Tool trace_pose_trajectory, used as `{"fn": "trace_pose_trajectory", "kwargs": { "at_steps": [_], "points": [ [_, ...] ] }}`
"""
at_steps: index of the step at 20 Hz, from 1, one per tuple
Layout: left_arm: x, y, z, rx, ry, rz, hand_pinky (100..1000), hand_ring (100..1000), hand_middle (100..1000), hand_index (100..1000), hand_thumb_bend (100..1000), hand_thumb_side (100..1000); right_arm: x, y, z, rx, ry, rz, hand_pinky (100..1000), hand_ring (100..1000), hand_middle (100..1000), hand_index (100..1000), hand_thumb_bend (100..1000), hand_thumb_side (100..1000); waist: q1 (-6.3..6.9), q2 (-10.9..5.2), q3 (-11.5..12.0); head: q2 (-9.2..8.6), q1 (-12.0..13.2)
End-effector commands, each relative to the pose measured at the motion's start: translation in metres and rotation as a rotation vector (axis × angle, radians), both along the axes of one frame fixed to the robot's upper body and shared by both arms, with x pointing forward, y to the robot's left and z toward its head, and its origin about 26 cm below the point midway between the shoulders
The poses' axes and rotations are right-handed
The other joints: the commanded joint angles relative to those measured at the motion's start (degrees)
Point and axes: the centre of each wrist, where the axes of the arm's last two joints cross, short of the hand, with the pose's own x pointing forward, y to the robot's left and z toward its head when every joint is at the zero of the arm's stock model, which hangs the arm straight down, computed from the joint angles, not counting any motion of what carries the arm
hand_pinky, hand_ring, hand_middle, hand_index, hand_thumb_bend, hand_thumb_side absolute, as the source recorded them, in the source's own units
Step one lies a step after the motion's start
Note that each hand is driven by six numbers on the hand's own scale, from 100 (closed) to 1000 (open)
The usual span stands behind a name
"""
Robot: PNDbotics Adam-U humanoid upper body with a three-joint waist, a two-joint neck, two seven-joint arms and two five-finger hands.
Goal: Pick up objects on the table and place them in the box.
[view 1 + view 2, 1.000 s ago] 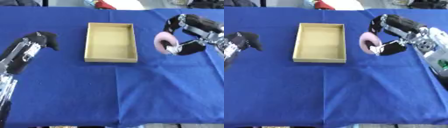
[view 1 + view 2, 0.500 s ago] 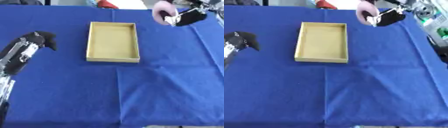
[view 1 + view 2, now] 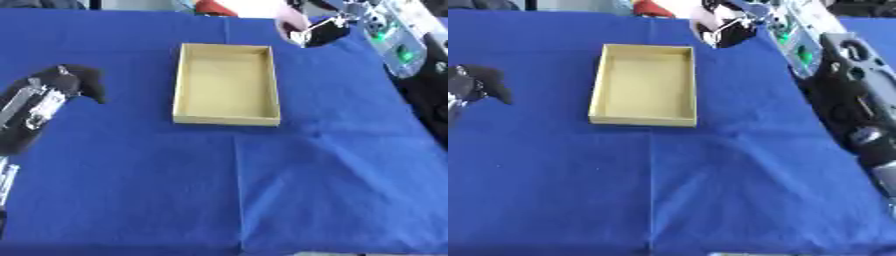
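An open tan cardboard box [image 3: 226, 120] lies on the blue cloth with nothing inside. My right hand [image 3: 320, 33] hovers past the box's far right corner, its fingers curled round a pale pink round object [image 3: 286, 22]. Part of that object is hidden by the fingers. My left hand [image 3: 54, 92] hovers open at the left side of the table, apart from the box and holding nothing.
The blue cloth [image 3: 262, 190] covers the whole table, with a crease running from the box toward the front. My right forearm [image 3: 846, 95], silver and black with green lights, runs along the right edge. Something red [image 3: 215, 7] sits beyond the far edge.
My right hand has carried the pink object away from me and to the left, from beside the box's right wall to its far right corner. The left hand has stayed put.
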Motion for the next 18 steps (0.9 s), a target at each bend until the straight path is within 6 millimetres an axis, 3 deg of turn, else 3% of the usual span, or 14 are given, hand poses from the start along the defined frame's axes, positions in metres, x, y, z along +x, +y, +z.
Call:
{"fn": "trace_pose_trajectory", "kwargs": {
  "at_steps": [1, 6, 13, 15, 18],
  "points": [
    [0.000, -0.004, 0.010, 0.004, -0.031, -0.027, 740, 606, 578, 776, 100, 825, 0.008, 0.007, 0.006, 0.005, -0.037, -0.022, 705, 686, 671, 462, 100, 236, 0.19, -0.79, 0.6, -0.70, -1.3],
    [0.000, -0.007, 0.010, 0.003, -0.029, -0.039, 740, 606, 578, 776, 100, 824, 0.016, 0.051, -0.012, 0.024, -0.038, 0.005, 708, 689, 674, 473, 100, 234, 0.25, -0.81, 0.9, -0.73, -2.1],
    [0.001, -0.009, 0.011, -0.003, -0.031, -0.046, 741, 606, 579, 776, 100, 822, 0.016, 0.080, -0.032, -0.026, -0.057, 0.034, 716, 708, 698, 588, 178, 411, 0.26, -0.82, 1.4, -0.86, -2.9],
    [0.001, -0.009, 0.011, -0.005, -0.032, -0.048, 741, 606, 579, 776, 100, 822, 0.017, 0.082, -0.041, -0.045, -0.045, 0.024, 716, 712, 708, 658, 239, 472, 0.28, -0.81, 1.5, -0.91, -3.0],
    [0.001, -0.009, 0.011, -0.007, -0.032, -0.046, 740, 606, 579, 776, 100, 822, 0.018, 0.082, -0.050, -0.071, -0.043, 0.008, 726, 729, 735, 786, 412, 610, 0.27, -0.80, 1.6, -0.95, -3.0]
  ]
}}
